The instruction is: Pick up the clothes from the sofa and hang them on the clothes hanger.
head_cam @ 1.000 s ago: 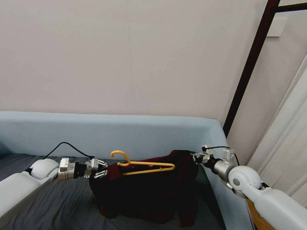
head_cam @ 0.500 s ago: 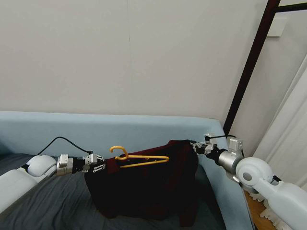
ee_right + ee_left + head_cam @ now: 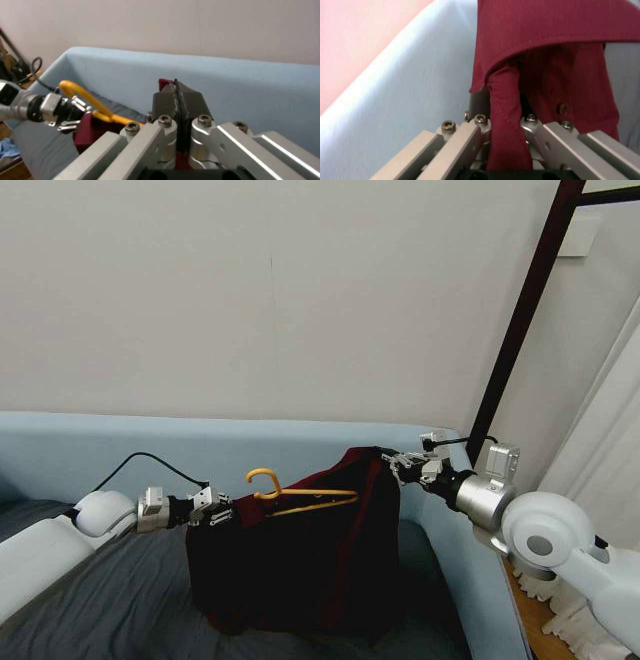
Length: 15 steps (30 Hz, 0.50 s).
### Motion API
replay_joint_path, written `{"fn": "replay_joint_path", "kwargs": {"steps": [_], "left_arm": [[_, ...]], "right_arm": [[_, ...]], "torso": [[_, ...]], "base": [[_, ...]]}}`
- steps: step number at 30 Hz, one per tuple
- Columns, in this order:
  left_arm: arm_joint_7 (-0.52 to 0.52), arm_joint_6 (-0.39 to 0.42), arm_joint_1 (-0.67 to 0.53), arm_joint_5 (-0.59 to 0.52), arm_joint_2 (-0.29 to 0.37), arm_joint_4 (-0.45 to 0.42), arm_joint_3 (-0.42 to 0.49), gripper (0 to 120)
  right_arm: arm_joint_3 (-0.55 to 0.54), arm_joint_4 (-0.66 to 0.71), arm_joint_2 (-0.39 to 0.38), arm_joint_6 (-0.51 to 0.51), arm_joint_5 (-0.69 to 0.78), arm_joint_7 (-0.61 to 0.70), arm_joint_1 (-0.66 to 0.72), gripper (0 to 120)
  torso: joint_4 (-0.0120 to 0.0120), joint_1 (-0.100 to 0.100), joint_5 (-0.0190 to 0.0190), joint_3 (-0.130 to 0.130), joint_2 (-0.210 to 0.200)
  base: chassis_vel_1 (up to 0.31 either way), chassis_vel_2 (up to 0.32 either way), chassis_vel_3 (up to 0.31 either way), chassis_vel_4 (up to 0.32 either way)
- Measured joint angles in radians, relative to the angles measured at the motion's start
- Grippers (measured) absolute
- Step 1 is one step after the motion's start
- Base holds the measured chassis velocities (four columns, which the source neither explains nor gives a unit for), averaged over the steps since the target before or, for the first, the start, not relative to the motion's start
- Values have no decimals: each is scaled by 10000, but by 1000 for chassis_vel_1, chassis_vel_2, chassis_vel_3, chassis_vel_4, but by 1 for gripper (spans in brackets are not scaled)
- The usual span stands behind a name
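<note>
Your two grippers hold a dark red shirt [image 3: 300, 565] stretched between them above the pale blue sofa [image 3: 120, 450]. The left gripper [image 3: 213, 511] reaches in low over the grey seat cushion [image 3: 100, 605] and is clamped on the garment's front edge by the collar. In the left wrist view its fingers [image 3: 460, 146] pinch a rolled fold of the red cloth, with a small button [image 3: 562, 108] just beside them. The right gripper [image 3: 402, 464] sits higher, near the sofa's right end, and grips one shoulder. In the right wrist view its dark pads [image 3: 164, 101] are pressed together on a thin sliver of red fabric. The shirt's top edge slopes up from left to right, and the body hangs down in front of the backrest, its lower edge reaching the cushion. A yellow hanger [image 3: 305, 500] lies against the upper part of the shirt between the grippers, its hook rising above the fabric nearer the left gripper. You cannot tell whether its arms sit inside the shoulders. A dark post [image 3: 520, 320] stands against the wall just beyond the sofa's right end.
</note>
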Motion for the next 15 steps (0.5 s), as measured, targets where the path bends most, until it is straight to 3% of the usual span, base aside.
{"fn": "replay_joint_path", "kwargs": {"steps": [3,6,11,15], "left_arm": [[0,25,-671,-104,-136,64,605,1],[29,57,-1811,-162,-481,412,1787,1],[12,224,-2678,-356,-946,698,2813,1],[-219,422,-3219,-561,-1757,1113,3271,1]], "right_arm": [[-210,201,34,18,-37,210,145,0],[-392,632,160,20,121,695,379,0],[-468,977,59,43,229,818,525,0],[-469,1328,100,151,251,1048,537,0]], "torso": [[0,0,0,0,0],[6,0,-1,0,0],[5,1,-2,0,-1],[0,1,0,0,-2]], "base": [[0,0,0,0],[0,0,0,0],[0,0,0,0],[0,0,0,0]]}}
